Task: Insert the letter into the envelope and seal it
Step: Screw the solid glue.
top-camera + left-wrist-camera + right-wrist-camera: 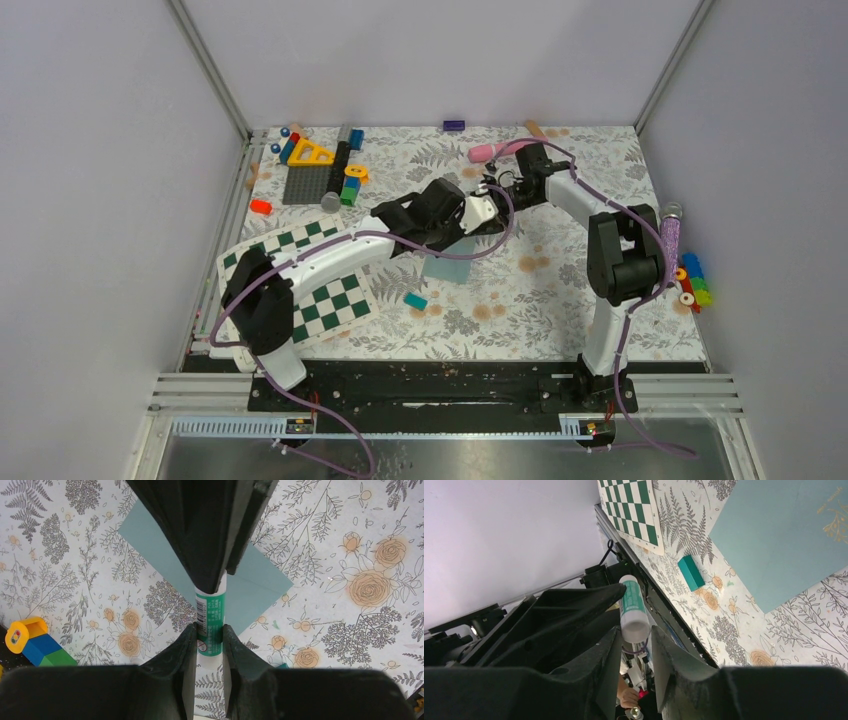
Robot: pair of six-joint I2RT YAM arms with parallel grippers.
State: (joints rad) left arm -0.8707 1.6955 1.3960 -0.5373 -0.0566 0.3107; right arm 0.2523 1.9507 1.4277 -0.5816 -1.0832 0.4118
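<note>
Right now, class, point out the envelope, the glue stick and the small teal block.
envelope (784,540), right wrist view, its flat middle.
glue stick (210,622), left wrist view, its green label.
small teal block (690,573), right wrist view, its top face.

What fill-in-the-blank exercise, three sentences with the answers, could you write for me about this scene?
1. The left gripper is shut on a ____, white with a green label.
2. Below that tube lies a flat teal paper ____.
3. The checkerboard lies partly under the ____ arm.
Missing words: glue stick; envelope; left.
</note>
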